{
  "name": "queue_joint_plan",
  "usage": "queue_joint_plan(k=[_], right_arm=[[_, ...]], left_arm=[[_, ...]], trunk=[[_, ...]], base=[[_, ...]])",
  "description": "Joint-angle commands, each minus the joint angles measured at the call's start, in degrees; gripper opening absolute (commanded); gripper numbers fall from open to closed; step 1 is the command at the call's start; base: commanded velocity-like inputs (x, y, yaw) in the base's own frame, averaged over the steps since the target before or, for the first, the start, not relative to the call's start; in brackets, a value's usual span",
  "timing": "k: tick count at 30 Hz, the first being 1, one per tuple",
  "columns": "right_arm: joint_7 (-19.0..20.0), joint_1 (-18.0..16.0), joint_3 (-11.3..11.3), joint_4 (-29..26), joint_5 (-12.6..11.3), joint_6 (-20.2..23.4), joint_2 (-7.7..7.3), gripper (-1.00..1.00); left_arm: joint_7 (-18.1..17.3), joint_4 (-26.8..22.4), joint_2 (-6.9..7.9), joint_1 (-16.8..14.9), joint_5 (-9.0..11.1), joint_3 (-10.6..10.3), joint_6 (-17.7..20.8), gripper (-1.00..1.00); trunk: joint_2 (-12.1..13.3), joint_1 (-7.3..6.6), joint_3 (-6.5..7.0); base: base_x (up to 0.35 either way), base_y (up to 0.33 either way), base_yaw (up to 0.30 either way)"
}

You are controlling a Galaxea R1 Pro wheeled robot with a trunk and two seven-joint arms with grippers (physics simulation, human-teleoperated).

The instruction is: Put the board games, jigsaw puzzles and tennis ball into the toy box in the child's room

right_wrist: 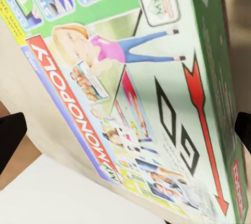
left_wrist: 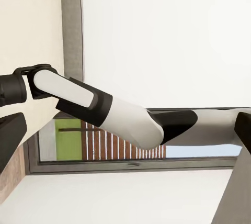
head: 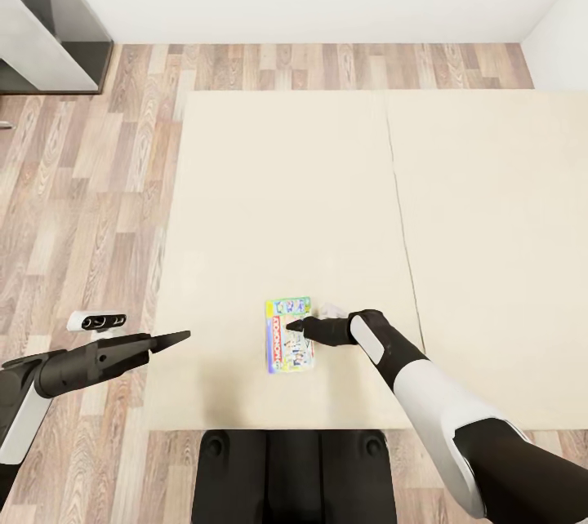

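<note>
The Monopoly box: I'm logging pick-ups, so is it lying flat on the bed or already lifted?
Flat on the bed. In the head view the Monopoly box lies face up, with the right gripper over its edge.

A Monopoly board game (right_wrist: 136, 93) lies tilted across the frame — green lid, red title band — between two dark fingertips (right_wrist: 10, 140).

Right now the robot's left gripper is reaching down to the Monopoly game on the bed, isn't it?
Not quite: it's the right gripper that reaches the Monopoly game on the bed. The head view shows this. The left gripper is held out over the bed's edge, away from the game, and isn't touching it.
</note>
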Motion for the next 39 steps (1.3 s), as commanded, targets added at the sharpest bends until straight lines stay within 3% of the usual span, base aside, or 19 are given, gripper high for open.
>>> queue_joint_plan(k=[1, 39], right_arm=[[0.2, 0.0, 0.1, 0.0, 0.1, 0.1, -0.02, 1.0], [0.2, 0.0, 0.1, 0.0, 0.1, 0.1, 0.49, 1.0]], left_arm=[[-0.2, 0.0, 0.02, 0.0, 0.0, 0.0, 0.6, 1.0], [-0.2, 0.0, 0.02, 0.0, 0.0, 0.0, 0.6, 1.0]], trunk=[[-0.1, 0.03, -0.06], [-0.1, 0.03, -0.06]], base=[[0.0, 0.004, 0.0], [0.0, 0.071, 0.0]])
